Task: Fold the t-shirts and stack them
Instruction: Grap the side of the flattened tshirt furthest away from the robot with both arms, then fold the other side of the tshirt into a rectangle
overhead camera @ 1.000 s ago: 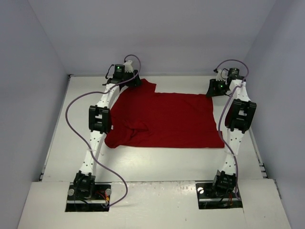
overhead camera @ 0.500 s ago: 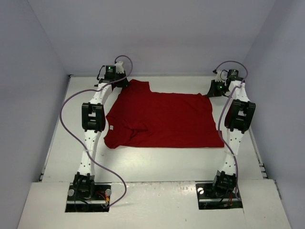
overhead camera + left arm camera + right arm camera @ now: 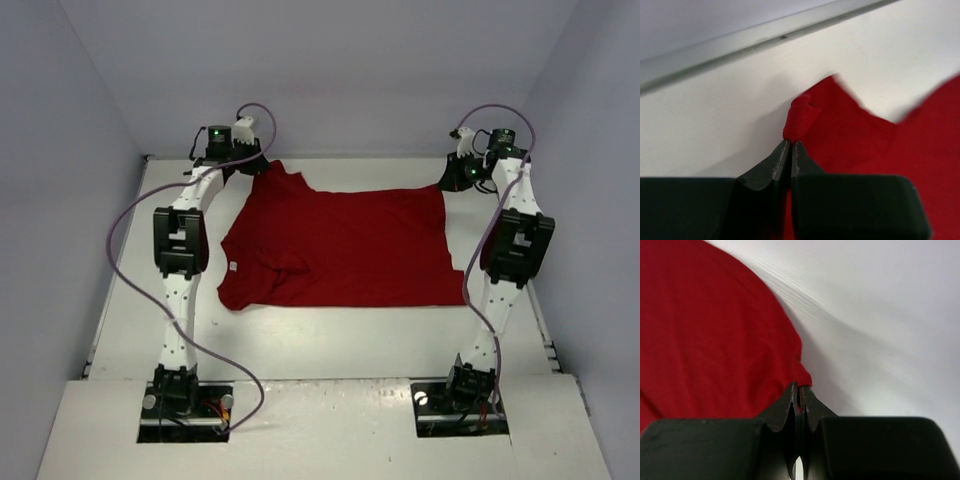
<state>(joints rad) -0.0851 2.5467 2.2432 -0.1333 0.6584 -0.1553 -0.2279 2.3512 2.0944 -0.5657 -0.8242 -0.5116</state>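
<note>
Top external view: both arms reach to the far side of the worktop (image 3: 330, 340), one at each far corner of the dark red t-shirt (image 3: 345, 250), which lies spread across the middle of the surface. Within the last second both sets of fingers have gone from part open to clenched, and both arms have shifted outward and farther away, drawing the far edge of the cloth straighter. Left wrist view confirms the left fingers (image 3: 774, 162) pinched on a small bunched fold at the far left corner. Right wrist view shows the right fingers (image 3: 785, 407) pinched on the cloth edge at the far right corner. Assessment: both grasps are made and the garment is being tensioned for a first fold; no fold is yet made. The near left part remains rumpled, with a small white tag (image 3: 232, 267) showing there. No second garment or stack is in view. Surface is white, smooth and matte, with a metal rail (image 3: 765, 42) along its far edge. Pale grey-lilac walls (image 3: 330, 70) enclose the left, far and right sides.
</note>
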